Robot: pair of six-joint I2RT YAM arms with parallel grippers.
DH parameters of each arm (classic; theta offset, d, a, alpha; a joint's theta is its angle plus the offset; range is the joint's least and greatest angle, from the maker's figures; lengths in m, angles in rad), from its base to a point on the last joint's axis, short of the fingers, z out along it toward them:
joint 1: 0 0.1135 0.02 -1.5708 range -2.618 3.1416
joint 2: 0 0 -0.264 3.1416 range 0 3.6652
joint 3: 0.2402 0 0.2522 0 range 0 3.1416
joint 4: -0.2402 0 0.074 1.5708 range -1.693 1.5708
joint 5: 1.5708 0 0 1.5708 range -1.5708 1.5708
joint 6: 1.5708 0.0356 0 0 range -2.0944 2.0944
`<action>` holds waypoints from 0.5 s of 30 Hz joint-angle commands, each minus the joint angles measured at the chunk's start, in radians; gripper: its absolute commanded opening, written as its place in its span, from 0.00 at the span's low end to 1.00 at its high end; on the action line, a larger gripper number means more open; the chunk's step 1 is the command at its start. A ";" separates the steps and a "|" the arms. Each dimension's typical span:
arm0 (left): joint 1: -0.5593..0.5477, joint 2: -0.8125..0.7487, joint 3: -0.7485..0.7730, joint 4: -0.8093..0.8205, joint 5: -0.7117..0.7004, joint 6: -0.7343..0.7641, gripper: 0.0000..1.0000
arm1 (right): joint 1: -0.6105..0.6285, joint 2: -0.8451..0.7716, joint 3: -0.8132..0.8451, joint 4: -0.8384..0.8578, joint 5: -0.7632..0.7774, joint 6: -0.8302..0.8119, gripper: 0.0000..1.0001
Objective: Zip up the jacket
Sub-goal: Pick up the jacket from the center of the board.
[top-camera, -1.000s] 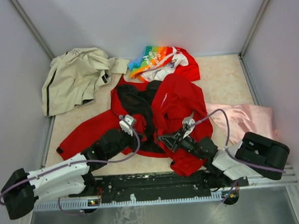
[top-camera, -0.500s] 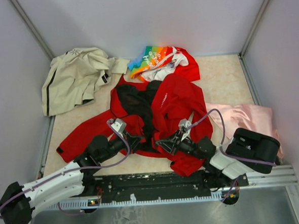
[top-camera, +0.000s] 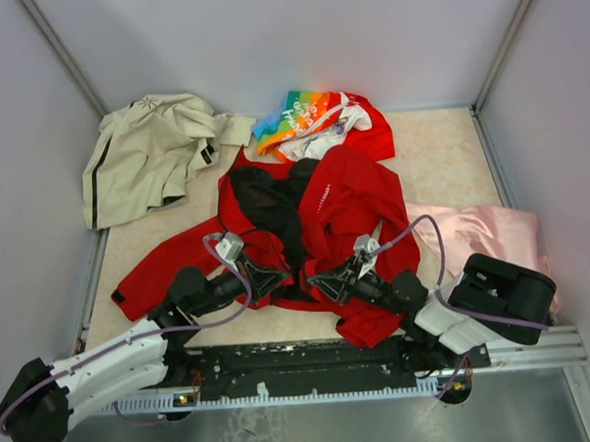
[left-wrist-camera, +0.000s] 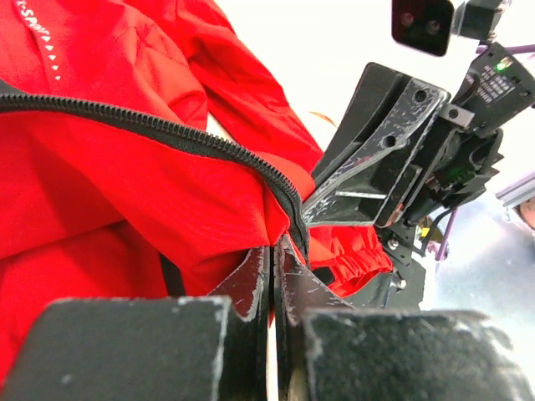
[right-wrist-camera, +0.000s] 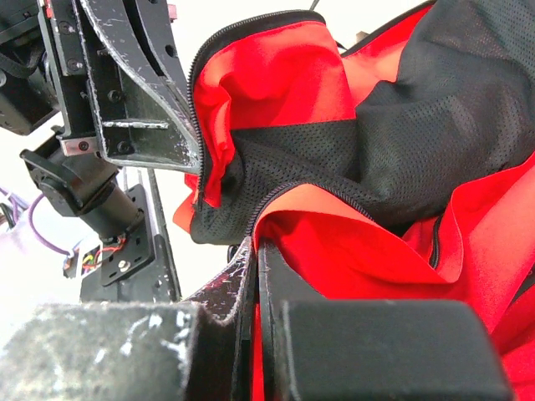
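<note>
The walled table (top-camera: pixel 442 162) is the nearest thing here to a container, and it holds four garments: the jacket (top-camera: pixel 324 209) lies open in the middle near the front edge, a beige jacket (top-camera: pixel 145 150) is at the back left, a rainbow garment (top-camera: pixel 304 115) touches its collar at the back, and a pink cloth (top-camera: pixel 481 235) lies just beside its right sleeve. No bin, box or tray shows in any view. Both arms reach in low over the jacket's lower front, tips near each other and facing. The left gripper (top-camera: pixel 276 276) has its fingers pressed together on one front edge, where the zipper (left-wrist-camera: pixel 167 134) teeth run down into the pinch. The right gripper (top-camera: pixel 319 278) is likewise clamped on the opposite edge, with red shell and black mesh lining bunched above it. The step in hand looks like bringing the two bottom zipper ends together. To do it well, the edges should be pulled taut and level, with no lining folded between them, so that pin and slider line up straight. Whether either pinch is on the slider or pin itself rather than plain fabric I cannot tell; the wrist views are too tight. A grip on loose cloth would probably let the teeth twist out of line.
</note>
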 commanded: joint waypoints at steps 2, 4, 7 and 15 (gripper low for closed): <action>0.004 0.015 -0.008 0.096 0.043 -0.029 0.00 | -0.008 -0.022 0.037 0.176 -0.015 -0.042 0.00; 0.004 0.017 -0.009 0.097 0.036 -0.032 0.00 | -0.008 -0.025 0.045 0.176 -0.023 -0.044 0.00; 0.003 0.013 -0.015 0.100 0.012 -0.046 0.00 | -0.007 -0.031 0.051 0.176 -0.037 -0.044 0.00; 0.003 0.012 -0.034 0.126 -0.025 -0.086 0.00 | -0.009 -0.053 0.056 0.175 -0.042 -0.032 0.00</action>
